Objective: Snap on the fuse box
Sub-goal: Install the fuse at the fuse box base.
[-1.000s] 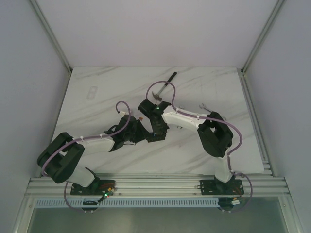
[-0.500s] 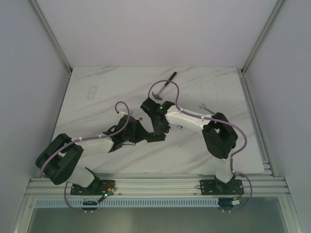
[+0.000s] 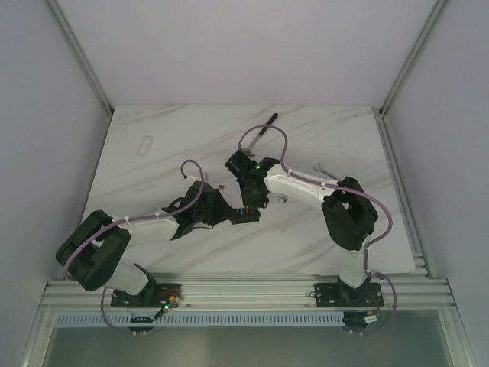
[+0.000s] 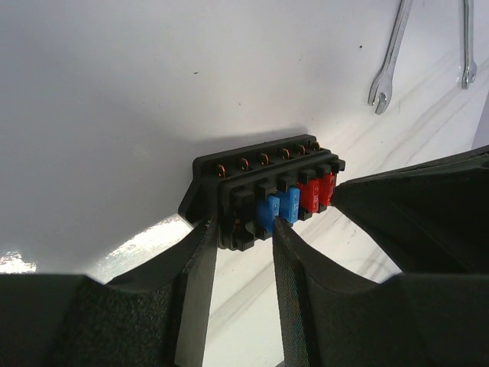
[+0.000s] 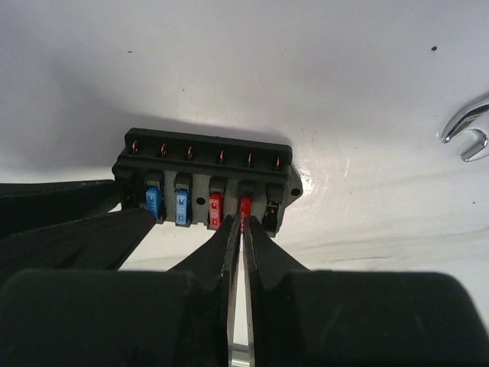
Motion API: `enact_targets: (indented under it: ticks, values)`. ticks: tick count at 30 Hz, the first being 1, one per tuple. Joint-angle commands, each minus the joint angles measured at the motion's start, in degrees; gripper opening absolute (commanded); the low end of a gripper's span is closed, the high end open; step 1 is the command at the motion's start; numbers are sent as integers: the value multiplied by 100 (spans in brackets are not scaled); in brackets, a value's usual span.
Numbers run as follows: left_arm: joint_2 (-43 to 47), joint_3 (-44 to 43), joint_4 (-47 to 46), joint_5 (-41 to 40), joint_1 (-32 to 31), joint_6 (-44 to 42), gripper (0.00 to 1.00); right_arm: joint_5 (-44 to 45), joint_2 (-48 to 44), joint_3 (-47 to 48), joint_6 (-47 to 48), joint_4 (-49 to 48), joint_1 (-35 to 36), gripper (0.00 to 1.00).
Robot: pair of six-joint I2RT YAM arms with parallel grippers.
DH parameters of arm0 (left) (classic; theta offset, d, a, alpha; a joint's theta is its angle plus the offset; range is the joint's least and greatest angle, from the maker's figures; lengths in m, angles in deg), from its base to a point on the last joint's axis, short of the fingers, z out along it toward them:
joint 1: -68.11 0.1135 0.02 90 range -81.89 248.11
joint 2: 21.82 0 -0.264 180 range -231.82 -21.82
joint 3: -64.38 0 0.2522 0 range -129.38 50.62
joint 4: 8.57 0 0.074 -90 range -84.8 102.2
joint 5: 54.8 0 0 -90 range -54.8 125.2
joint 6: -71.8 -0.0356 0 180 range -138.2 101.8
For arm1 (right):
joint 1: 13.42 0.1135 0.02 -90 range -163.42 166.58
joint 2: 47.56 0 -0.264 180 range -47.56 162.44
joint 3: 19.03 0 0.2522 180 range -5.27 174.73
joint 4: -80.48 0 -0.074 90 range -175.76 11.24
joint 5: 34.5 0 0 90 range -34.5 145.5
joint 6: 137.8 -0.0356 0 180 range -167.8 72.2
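Note:
The fuse box (image 4: 263, 191) is a small black box with two blue and two red fuses; it lies on the white table and also shows in the right wrist view (image 5: 206, 180) and the top view (image 3: 243, 213). My left gripper (image 4: 243, 229) clamps the box's left end, one finger on the outer edge and the other against a blue fuse. My right gripper (image 5: 243, 223) is nearly closed, its tips pinching the second red fuse (image 5: 245, 206) seated in the box. One slot at the right end looks empty. In the top view both grippers (image 3: 229, 212) (image 3: 248, 205) meet over the box.
Two wrenches (image 4: 386, 61) (image 4: 467, 46) lie beyond the box; one wrench (image 3: 325, 170) shows right of the arms. A black-handled tool (image 3: 263, 128) lies at the back centre. A clear oblong piece (image 3: 145, 145) lies far left. A small metal part (image 3: 281, 200) sits by the right arm.
The right arm's wrist and elbow have shifted a little to the right, its gripper staying at the box. The left arm and the box have not moved.

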Motion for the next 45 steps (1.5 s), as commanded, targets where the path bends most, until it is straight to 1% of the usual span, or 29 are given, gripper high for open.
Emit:
enact_targets:
  ticks: [1,8,14,26,38,41,44,45]
  values:
    - [-58,105,391,-69,21,-110,43,-107,61,-87,-130,152,-4,11]
    - [-66,110,388,-65,16,-110,43,-184,264,-104,-127,259,-4,8]
    - [-83,109,388,-66,16,-102,43,-187,491,-156,-101,341,-4,0]
    - [-136,119,388,-85,16,-103,43,-132,1192,-352,80,633,44,0]
    - [-174,136,388,-98,12,-100,43,-334,2255,-561,236,65,116,0]
    - [-23,153,394,-121,16,-119,43,-386,1863,-573,382,-19,153,0]
    - [168,93,564,-237,33,-199,44,-413,1065,-488,546,-42,153,0]
    - [356,44,669,-288,53,-249,44,-410,790,-445,626,-38,154,0]
